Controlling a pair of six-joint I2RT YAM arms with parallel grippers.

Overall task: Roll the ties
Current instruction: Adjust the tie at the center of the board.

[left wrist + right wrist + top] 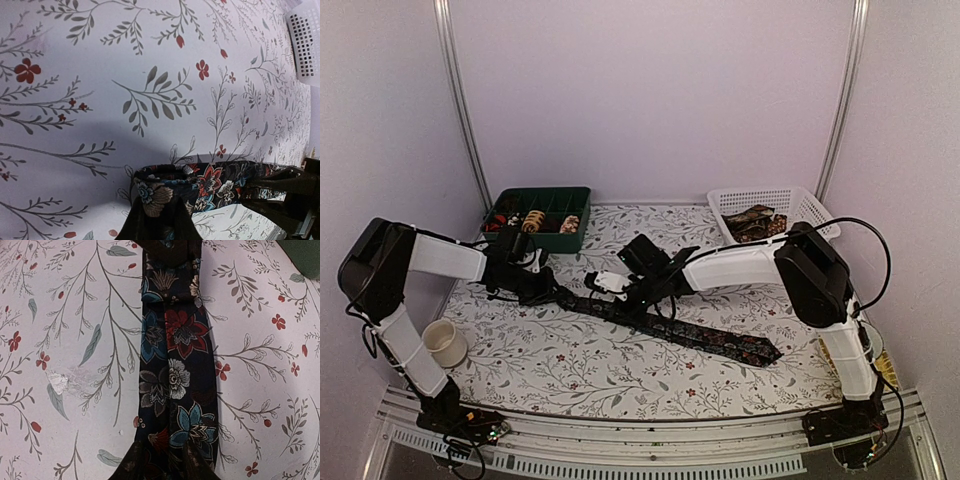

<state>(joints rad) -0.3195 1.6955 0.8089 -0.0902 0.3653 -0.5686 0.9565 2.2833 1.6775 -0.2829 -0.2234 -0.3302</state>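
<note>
Frankly, both pairs of fingers show only as dark blurs cut off at the bottom of their wrist views, so the grips are hard to read. The left gripper (157, 212) is nearly pressed together, pinching the turned-over narrow end of the tie (690, 335). The right gripper (167, 465) sits just beside it with its tips at the cloth's two edges, and I cannot tell whether it squeezes. The tie lies flat, slanting across the table (570, 370), while more ties (755, 222) lie bunched in the basket (815, 210).

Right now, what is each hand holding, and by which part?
Left hand pinches the tie at its folded end; right hand straddles it farther along, grip uncertain.
</note>
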